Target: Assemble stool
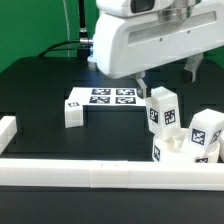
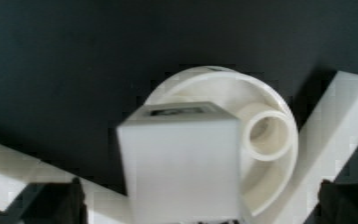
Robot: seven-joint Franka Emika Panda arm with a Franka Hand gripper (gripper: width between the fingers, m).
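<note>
Exterior view: three leg blocks (image 1: 72, 110) (image 1: 160, 108) (image 1: 205, 130), one seat (image 1: 168, 151).

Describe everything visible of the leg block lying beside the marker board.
The leg block is a small white rectangular piece, plastic by its look, with a black-and-white tag on its upper face. It lies on the black table at the exterior view's left of the marker board, close to its corner; contact is unclear.
</note>
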